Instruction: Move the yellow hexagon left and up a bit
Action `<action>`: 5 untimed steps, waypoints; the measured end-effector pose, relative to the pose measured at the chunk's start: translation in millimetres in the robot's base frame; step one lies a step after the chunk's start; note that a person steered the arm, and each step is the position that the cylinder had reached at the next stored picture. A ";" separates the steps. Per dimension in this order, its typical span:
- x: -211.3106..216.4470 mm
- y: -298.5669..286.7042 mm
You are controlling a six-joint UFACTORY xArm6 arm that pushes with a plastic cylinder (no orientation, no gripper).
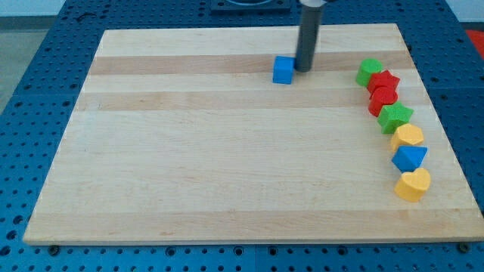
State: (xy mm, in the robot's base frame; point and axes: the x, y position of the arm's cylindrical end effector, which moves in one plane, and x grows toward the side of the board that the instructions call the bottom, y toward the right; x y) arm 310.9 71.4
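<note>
The yellow hexagon lies near the board's right edge, in a curved row of blocks. It touches a green star above it and a blue triangle-like block below it. My tip is far to the upper left of the hexagon, just right of a blue cube and touching or nearly touching it.
The row on the right runs, top to bottom: a green block, a red star, a red block, the green star, the yellow hexagon, the blue block, a yellow heart. The wooden board lies on a blue perforated table.
</note>
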 end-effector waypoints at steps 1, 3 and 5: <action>0.0 -43.1; -9.0 -55.7; -59.9 26.4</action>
State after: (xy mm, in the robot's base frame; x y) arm 251.0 97.8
